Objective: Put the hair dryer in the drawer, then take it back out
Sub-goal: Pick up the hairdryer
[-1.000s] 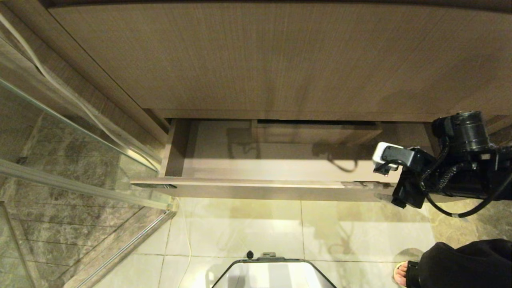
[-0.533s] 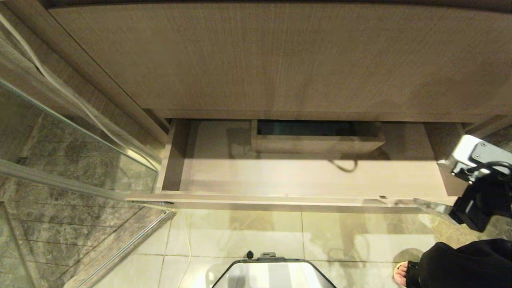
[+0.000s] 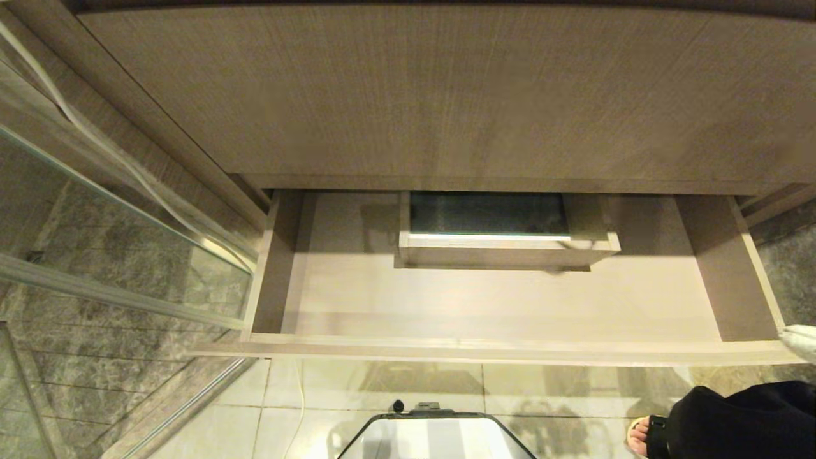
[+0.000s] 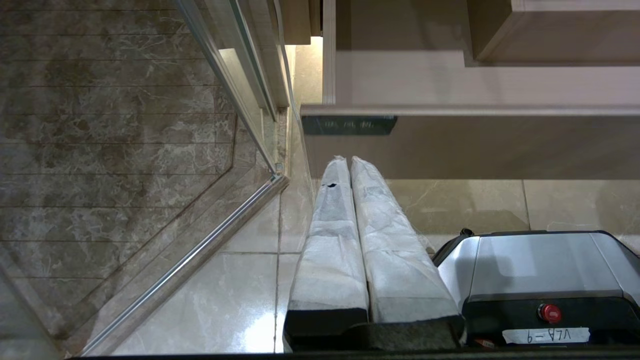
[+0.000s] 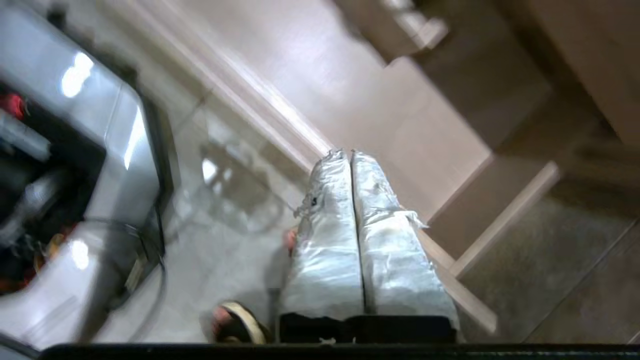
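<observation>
Looking down through the head view, we are seeing the drawer (image 3: 484, 306) standing pulled out from the vanity (image 3: 446, 95), its boxed cut-out (image 3: 503, 245) sitting at the middle of the back edge. We are judging it is open to receive the hair dryer, yet no hair dryer is showing anywhere, so we cannot say where it is. Only a pale sliver of the right gripper (image 3: 802, 342) is peeking in beside the drawer's front right corner. A person's foot (image 3: 641, 435) is standing on the floor tiles (image 3: 382, 389) near that corner, beside our base (image 3: 437, 437).

Turning to the left wrist view, we are finding the left gripper (image 4: 344, 162) clenched on nothing, its wrapped fingers pressed together, hanging parked below the drawer's front left corner, next to the glass shower door (image 4: 240, 90).

Moving to the right wrist view, we are seeing the right gripper's wrapped fingers (image 5: 330, 200) pressed tight together with nothing between them, the arm tilted and hanging just outside the drawer's front edge near its right corner, above the floor.
</observation>
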Motion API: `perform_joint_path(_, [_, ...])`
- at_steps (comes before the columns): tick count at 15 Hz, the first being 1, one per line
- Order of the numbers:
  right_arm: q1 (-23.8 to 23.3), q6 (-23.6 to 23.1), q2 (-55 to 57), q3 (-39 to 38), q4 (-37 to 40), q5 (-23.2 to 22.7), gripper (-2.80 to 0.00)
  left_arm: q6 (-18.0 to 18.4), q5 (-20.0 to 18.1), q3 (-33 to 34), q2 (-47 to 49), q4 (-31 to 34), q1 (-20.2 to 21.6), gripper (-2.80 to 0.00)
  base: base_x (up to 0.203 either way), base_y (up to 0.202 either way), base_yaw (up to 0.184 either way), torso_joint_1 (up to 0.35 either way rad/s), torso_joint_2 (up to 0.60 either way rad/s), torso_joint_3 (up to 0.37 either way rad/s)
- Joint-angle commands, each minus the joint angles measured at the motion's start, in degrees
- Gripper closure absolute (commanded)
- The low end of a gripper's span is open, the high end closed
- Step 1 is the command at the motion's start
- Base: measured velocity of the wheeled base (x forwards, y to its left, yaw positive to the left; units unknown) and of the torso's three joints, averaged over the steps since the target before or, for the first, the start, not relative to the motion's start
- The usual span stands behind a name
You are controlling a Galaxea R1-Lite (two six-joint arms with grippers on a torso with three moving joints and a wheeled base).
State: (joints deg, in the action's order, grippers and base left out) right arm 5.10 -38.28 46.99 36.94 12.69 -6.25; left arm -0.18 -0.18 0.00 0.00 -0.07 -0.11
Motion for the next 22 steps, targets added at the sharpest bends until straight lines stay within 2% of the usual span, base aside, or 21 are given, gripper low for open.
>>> perform_joint_path(1, [-0.1,8.1,-8.3,1.1,1.0,-0.1,0.0,0.0,0.0,0.0,0.0,0.0,0.0,0.0,0.0,0.0,0.0,0.0,0.0,0.0])
perform_joint_path(3, [-1.2,13.9,-11.2,1.7,1.6,0.1,0.0,-0.1,0.0,0.0,0.0,0.0,0.0,0.0,0.0,0.0,0.0,0.0,0.0,0.0])
perform_joint_path(6, [-3.3,16.5,-16.6,4.6,6.1,1.4,0.0,0.0,0.0,0.0,0.0,0.0,0.0,0.0,0.0,0.0,0.0,0.0,0.0,0.0])
perform_joint_path(9, [-3.6,16.7,-21.1,8.4,10.0,9.5,0.0,0.0,0.0,0.0,0.0,0.0,0.0,0.0,0.0,0.0,0.0,0.0,0.0,0.0])
perform_joint_path(11, [-3.8,17.0,-21.1,11.3,10.2,12.5,0.0,0.0,0.0,0.0,0.0,0.0,0.0,0.0,0.0,0.0,0.0,0.0,0.0,0.0])
perform_joint_path(14, [-3.6,20.9,-20.1,13.1,9.8,12.7,0.0,0.0,0.0,0.1,0.0,0.0,0.0,0.0,0.0,0.0,0.0,0.0,0.0,0.0])
perform_joint_path(22, [-2.8,25.2,-18.8,17.0,10.4,12.4,0.0,0.0,0.0,0.0,0.0,0.0,0.0,0.0,0.0,0.0,0.0,0.0,0.0,0.0])
